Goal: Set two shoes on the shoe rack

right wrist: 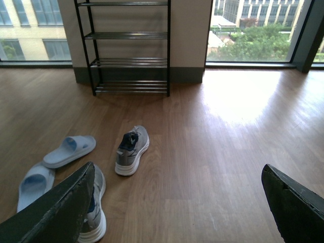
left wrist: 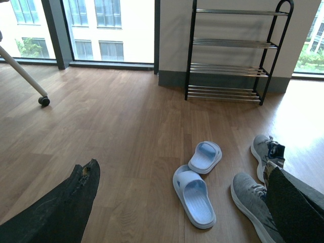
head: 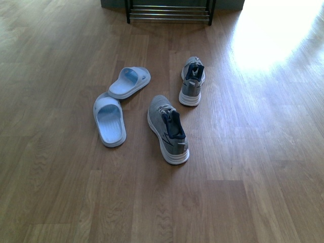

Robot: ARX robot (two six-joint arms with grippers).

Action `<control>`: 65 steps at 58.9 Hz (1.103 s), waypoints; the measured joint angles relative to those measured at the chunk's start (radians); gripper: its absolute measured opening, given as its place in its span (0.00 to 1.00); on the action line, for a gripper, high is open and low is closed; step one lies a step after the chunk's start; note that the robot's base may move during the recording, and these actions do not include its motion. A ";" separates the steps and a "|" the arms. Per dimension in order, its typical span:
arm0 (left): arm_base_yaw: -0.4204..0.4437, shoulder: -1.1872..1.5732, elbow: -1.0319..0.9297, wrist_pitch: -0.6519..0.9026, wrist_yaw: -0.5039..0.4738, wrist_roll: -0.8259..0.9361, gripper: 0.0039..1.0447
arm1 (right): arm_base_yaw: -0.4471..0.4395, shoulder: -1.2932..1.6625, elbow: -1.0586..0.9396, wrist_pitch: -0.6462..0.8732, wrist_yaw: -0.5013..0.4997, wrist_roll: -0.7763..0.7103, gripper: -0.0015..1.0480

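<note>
**Left fingers**: two dark, rough-surfaced, tapering blades, spread wide with nothing between them.

**Near slide**: smooth moulded rubber, pale blue-white, with a broad rounded strap. It lies flat on the wood-plank floor, heel toward the front camera.

**Far slide**: same material and colour, angled to the right. Its heel lies just beside the near slide's strap end.

**Near sneaker**: grey knit upper, thick white sole, navy lining and laces on top. It stands upright on its sole to the right of the slides, heel toward the camera.

**Far sneaker**: the matching shoe, upright, toe pointing at the rack, apart from its mate.

**Shoe rack**: black tubular metal frame with tiers of thin silver rods, standing against a pale wall. It is beyond all four shoes and well apart from them. The front view shows only its lowest rods.

**Right fingers**: dark and coarse like the left pair, splayed wide and gripping nothing.
</note>
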State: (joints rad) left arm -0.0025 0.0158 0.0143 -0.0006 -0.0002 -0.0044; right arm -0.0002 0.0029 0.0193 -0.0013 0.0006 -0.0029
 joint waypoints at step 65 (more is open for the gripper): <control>0.000 0.000 0.000 0.000 0.000 0.000 0.91 | 0.000 0.000 0.000 0.000 0.000 0.000 0.91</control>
State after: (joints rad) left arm -0.0025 0.0158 0.0143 -0.0006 -0.0002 -0.0044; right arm -0.0002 0.0029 0.0193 -0.0013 0.0006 -0.0029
